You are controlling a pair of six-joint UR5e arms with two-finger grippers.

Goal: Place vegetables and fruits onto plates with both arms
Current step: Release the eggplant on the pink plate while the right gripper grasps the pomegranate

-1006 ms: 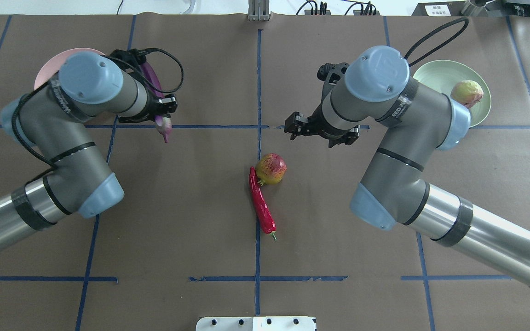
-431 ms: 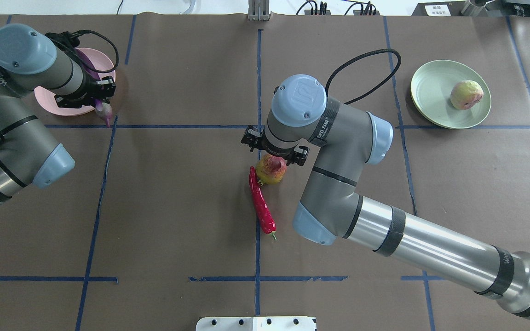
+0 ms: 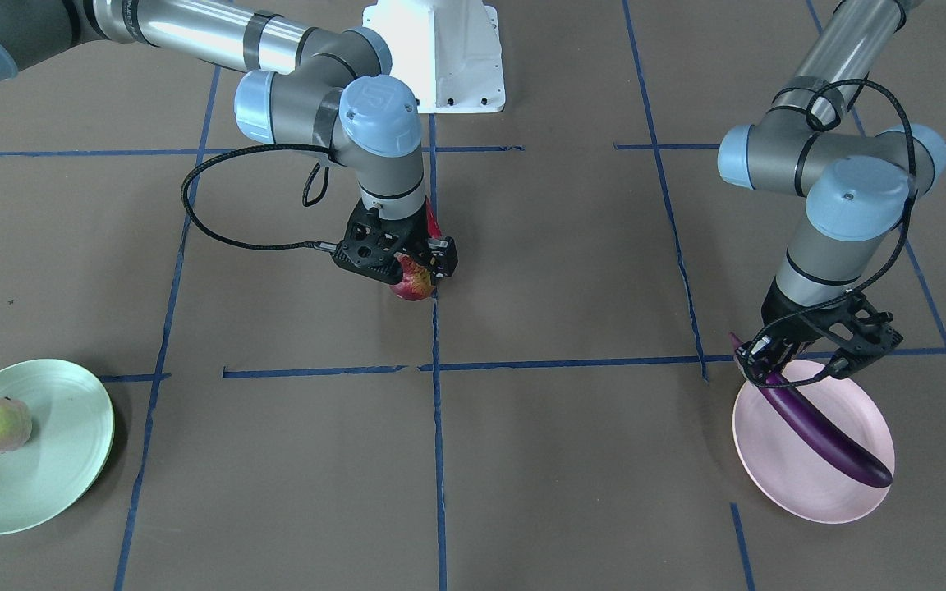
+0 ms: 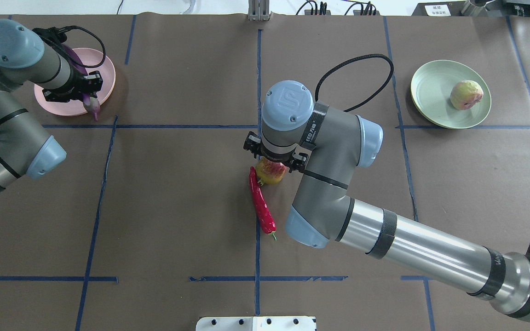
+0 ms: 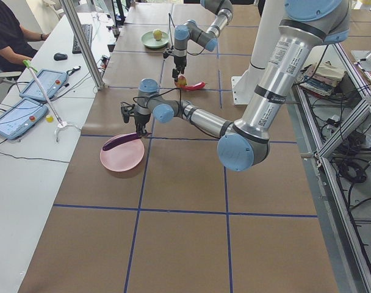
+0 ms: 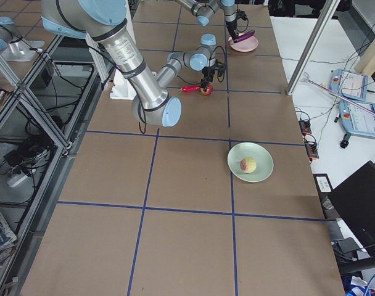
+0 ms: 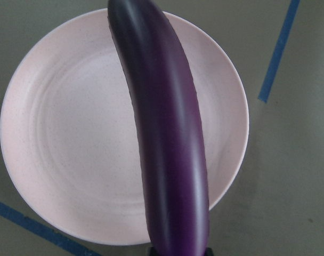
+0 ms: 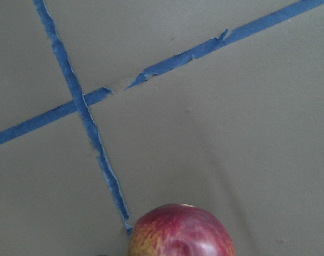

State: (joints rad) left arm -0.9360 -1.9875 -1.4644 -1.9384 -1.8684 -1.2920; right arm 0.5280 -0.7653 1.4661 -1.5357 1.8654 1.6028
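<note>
My left gripper (image 3: 769, 368) is shut on the stem end of the long purple eggplant (image 3: 822, 431). It holds the eggplant across the pale pink plate (image 3: 801, 484). I cannot tell whether the eggplant touches the plate. The left wrist view shows the eggplant (image 7: 167, 144) over the plate (image 7: 71, 160). My right gripper (image 3: 407, 269) is open and sits low over the round red-green fruit (image 4: 270, 172), which stands on the table. The red chili pepper (image 4: 261, 202) lies against that fruit. The pale wrinkly ball (image 4: 466, 94) sits on the mint green plate (image 4: 433, 87).
The table is covered in brown paper with blue tape lines (image 4: 257, 69). The white robot base (image 3: 436, 57) stands at the near edge. An aluminium post (image 5: 82, 43), tablets and an operator are beyond the table's far side.
My right arm swung from near the green plate to the middle and came down over the red-green fruit. My left arm carried the eggplant left, over the pink plate.
</note>
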